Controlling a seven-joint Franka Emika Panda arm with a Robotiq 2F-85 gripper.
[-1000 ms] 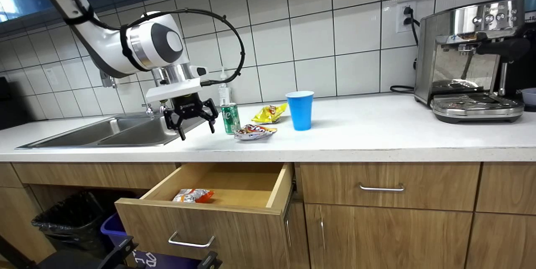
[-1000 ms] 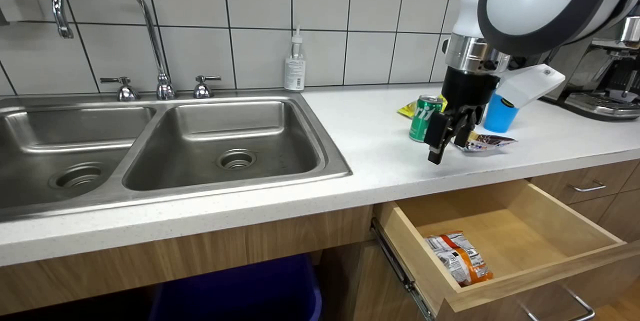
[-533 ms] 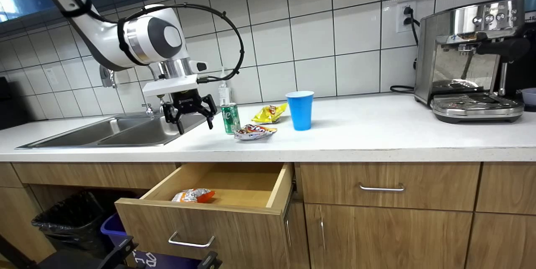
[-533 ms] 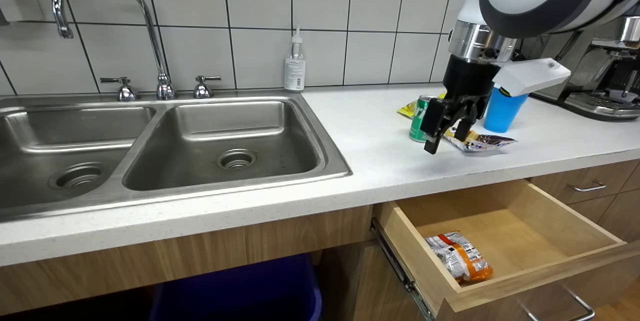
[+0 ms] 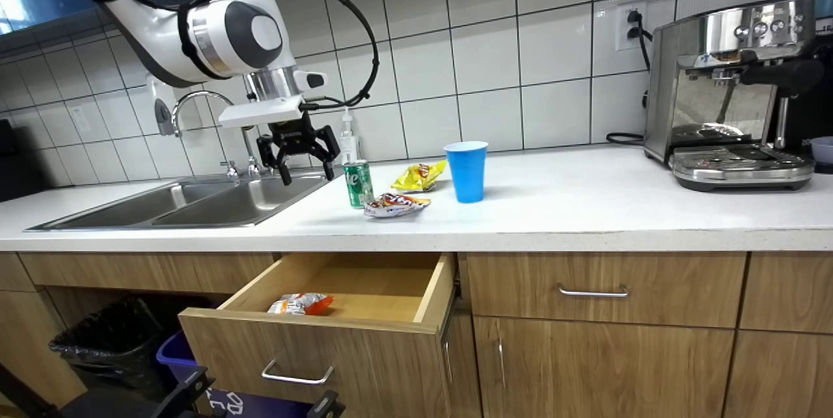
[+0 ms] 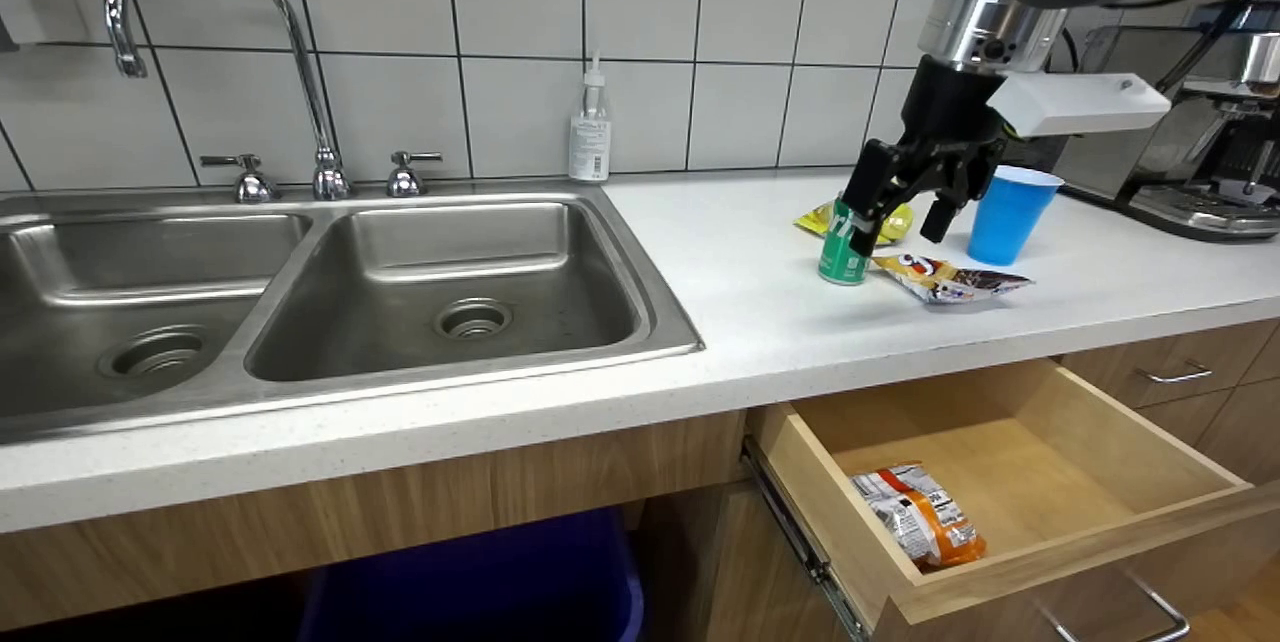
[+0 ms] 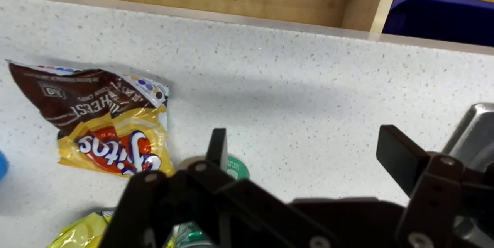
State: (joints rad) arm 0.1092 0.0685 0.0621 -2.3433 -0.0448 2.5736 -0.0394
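Observation:
My gripper [image 5: 308, 177] hangs over the counter beside the sink, its fingers wide apart with nothing between them. A green can [image 5: 359, 185] stands upright nearby; in an exterior view, the gripper [image 6: 898, 239] partly covers the can [image 6: 843, 262]. From the wrist, the left finger [image 7: 219, 145] overlaps the can's green base-side label [image 7: 238, 167], and bare counter shows between the fingertips. A brown and yellow Fritos bag [image 7: 112, 124] lies flat next to the can. Behind it are a yellow bag [image 5: 420, 177] and a blue cup [image 5: 466, 172]. An orange and silver chip bag [image 6: 920, 512] lies in the drawer.
A wooden drawer [image 6: 1100, 442] is pulled out below the counter [image 5: 586, 209]. The double steel sink [image 6: 450, 272] has a tall faucet [image 6: 300, 42]. A soap bottle [image 6: 590, 137] stands by the wall, and an espresso machine [image 5: 742, 92] farther along. A blue bin [image 6: 480, 582] sits underneath.
My gripper has risen away from the counter and its tilt has shifted a little, uncovering more of the Fritos bag. The fingers stay apart, and the things on the counter and in the drawer have not moved.

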